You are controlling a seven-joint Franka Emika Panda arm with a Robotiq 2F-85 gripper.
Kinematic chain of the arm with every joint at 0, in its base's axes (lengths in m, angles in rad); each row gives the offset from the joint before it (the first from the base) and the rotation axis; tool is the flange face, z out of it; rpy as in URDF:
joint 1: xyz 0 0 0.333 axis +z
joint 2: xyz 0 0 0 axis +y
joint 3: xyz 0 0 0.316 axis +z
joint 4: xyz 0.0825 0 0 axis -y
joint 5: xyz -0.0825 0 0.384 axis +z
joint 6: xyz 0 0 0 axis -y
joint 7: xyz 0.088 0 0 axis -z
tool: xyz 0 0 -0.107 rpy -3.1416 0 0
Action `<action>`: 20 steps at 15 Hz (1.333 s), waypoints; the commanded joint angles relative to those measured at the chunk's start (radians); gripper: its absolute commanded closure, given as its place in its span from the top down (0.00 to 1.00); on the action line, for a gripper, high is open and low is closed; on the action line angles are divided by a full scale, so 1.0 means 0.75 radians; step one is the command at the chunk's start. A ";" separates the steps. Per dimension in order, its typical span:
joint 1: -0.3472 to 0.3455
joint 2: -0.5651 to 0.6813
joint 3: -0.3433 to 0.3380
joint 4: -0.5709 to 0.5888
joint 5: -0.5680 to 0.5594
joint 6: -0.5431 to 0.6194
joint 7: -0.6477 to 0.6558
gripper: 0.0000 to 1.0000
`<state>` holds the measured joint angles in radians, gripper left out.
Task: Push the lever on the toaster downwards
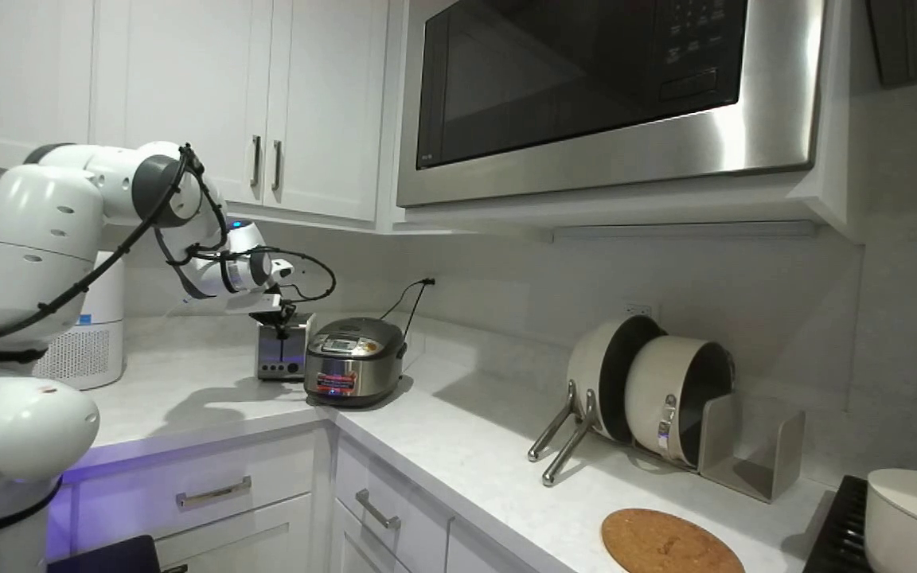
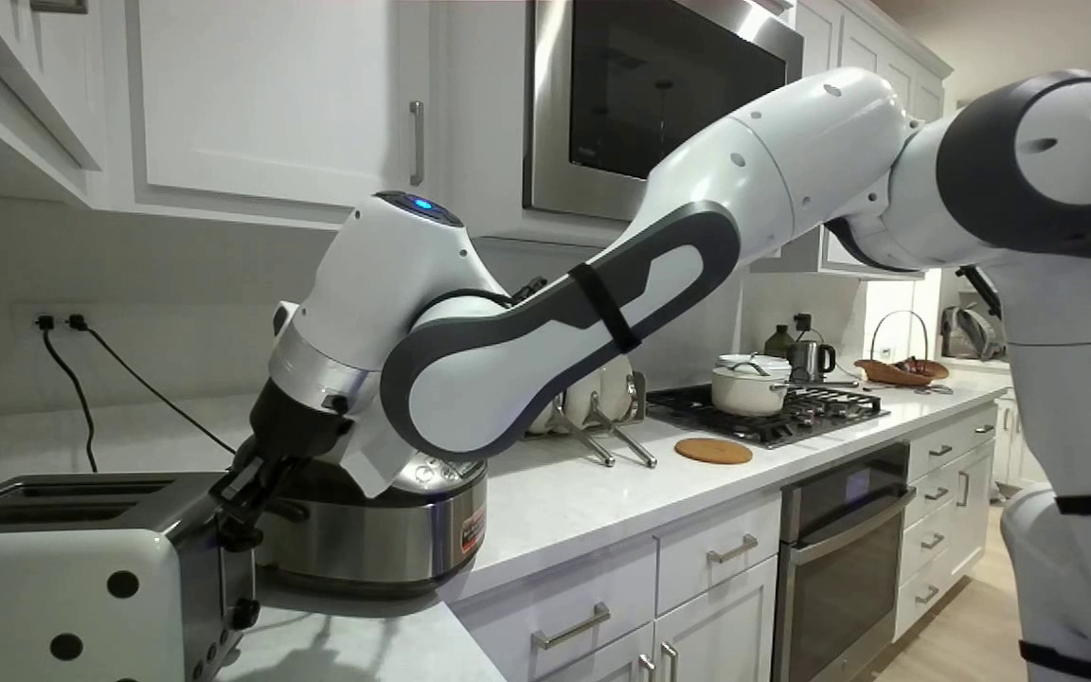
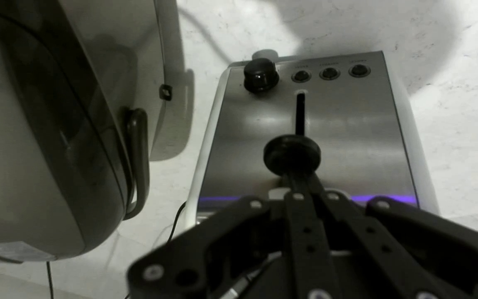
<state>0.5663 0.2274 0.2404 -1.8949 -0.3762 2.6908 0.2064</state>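
Observation:
The toaster (image 1: pixel 270 350) stands on the corner counter; in an exterior view its white dotted side and top slots show (image 2: pixel 53 597). In the wrist view its silver front (image 3: pixel 355 120) fills the middle. The black round lever knob (image 3: pixel 292 153) sits on a dark vertical slot, with open slot visible between it and the buttons near the base. My gripper (image 3: pixel 299 178) has its fingers together, tips right behind the knob on its upper side, seemingly touching it; exact contact is hidden. The gripper shows above the toaster's front in both exterior views (image 1: pixel 282 325) (image 2: pixel 241 516).
A steel rice cooker (image 1: pixel 359 366) stands close beside the toaster, its handle (image 3: pixel 139 162) near the gripper's side. A black dial (image 3: pixel 260 75) and small buttons (image 3: pixel 329 73) sit low on the toaster front. Power cords (image 2: pixel 81 407) run behind. Upper cabinets (image 1: pixel 188 103) hang above.

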 commanded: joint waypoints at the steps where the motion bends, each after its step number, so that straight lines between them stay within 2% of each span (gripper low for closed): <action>1: -0.002 0.026 0.004 0.052 -0.028 -0.052 0.052 0.00; 20: 0.005 0.150 -0.003 0.065 0.019 -0.101 0.032 0.00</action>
<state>0.5661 0.3089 0.2388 -1.8697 -0.3695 2.6613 0.2072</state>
